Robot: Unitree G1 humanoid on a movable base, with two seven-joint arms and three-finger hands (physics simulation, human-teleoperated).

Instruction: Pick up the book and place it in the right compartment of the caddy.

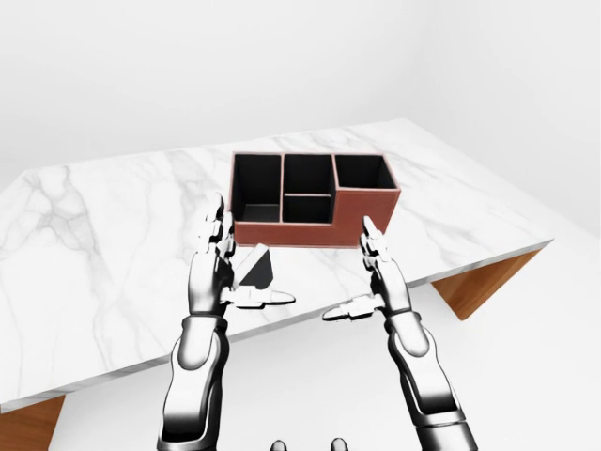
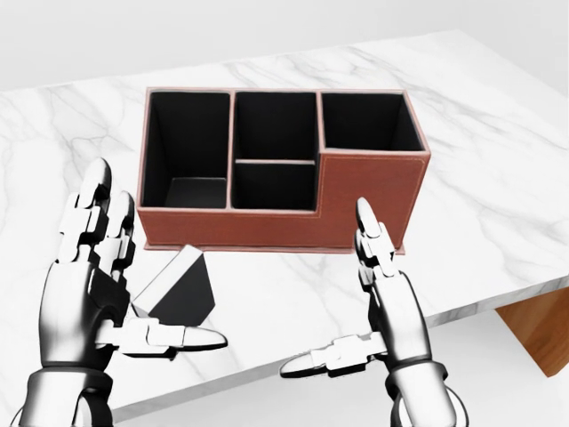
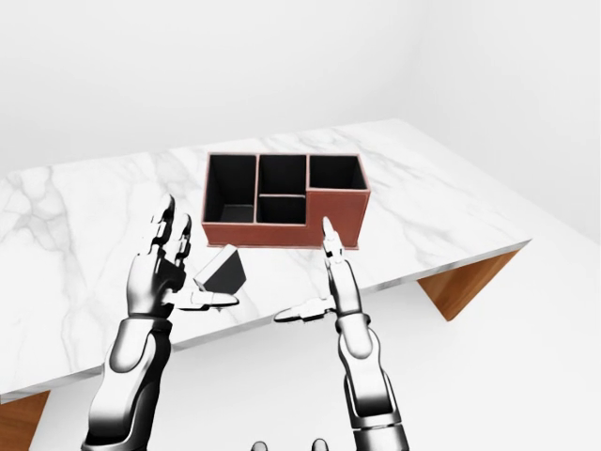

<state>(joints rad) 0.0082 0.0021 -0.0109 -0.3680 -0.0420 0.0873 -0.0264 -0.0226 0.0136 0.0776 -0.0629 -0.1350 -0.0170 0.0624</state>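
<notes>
The book (image 2: 182, 294) is small and dark with a pale page edge. It stands tilted on the marble table (image 2: 498, 178), just below the caddy's left end. My left hand (image 2: 147, 276) is open, its fingers (image 2: 93, 222) upright to the left of the book and its thumb stretched out beneath it. My right hand (image 2: 324, 286) is open with nothing in it, below the caddy's right end. The brown caddy (image 2: 373, 191) has black compartments, and the right compartment (image 2: 369, 120) holds nothing.
The table's near edge (image 1: 310, 324) runs under both wrists. A wooden leg (image 2: 542, 329) shows at the lower right, and another wooden leg (image 1: 28, 427) shows at the lower left. White floor and bare walls surround the table.
</notes>
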